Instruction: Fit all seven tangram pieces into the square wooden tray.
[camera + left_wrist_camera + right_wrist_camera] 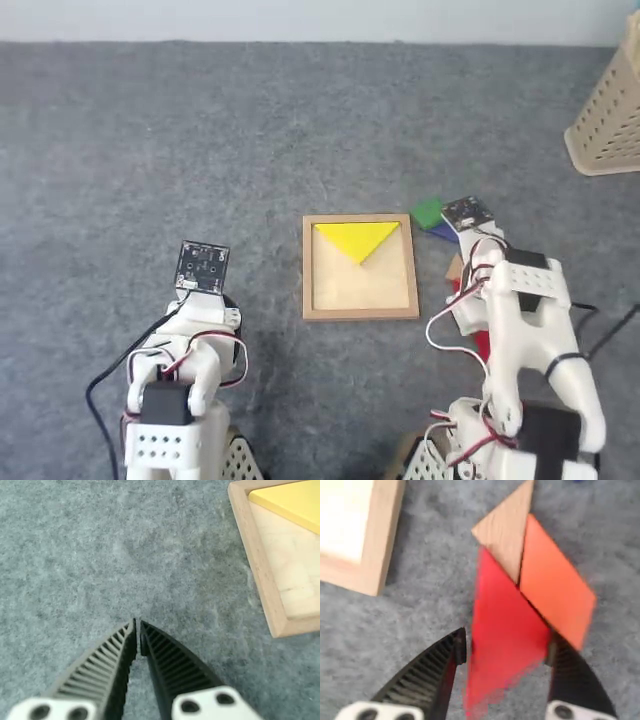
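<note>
The square wooden tray [310, 300] lies mid-table with a yellow triangle [357, 240] in its far part. My right gripper [506, 642] is open, one finger on each side of a red piece [500, 605] lying on the carpet. An orange parallelogram [555, 585] and a wood-coloured triangle [507, 535] touch the red piece. The tray's corner [375, 535] is close beside them. My left gripper [137, 625] is shut on nothing over bare carpet, left of the tray's edge [260, 565]. The right arm [525, 300] covers most of the loose pieces.
A green piece [428, 212] and a blue piece [440, 232] lie just beyond the tray's far right corner. A beige perforated basket [610, 110] stands at the far right edge. Grey carpet covers the table.
</note>
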`<state>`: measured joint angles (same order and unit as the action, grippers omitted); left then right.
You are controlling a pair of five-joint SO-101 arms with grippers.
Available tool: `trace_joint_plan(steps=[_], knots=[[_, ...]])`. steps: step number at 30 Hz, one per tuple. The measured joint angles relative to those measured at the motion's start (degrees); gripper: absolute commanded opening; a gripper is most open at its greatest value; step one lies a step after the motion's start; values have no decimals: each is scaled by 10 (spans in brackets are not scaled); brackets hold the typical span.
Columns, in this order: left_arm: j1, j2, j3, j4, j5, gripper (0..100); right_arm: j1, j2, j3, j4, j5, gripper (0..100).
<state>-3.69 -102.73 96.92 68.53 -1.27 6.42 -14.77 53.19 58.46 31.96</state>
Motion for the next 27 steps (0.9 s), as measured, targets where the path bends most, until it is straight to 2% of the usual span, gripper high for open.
trace_joint_plan(steps=[8,22,27], knots=[[0,0,0,0,0,11,7,78,-49,4,11,130],[0,0,0,0,0,11,58,76,-56,2,13,123],[0,0,0,0,0,11,88,17,-43,13,14,119]])
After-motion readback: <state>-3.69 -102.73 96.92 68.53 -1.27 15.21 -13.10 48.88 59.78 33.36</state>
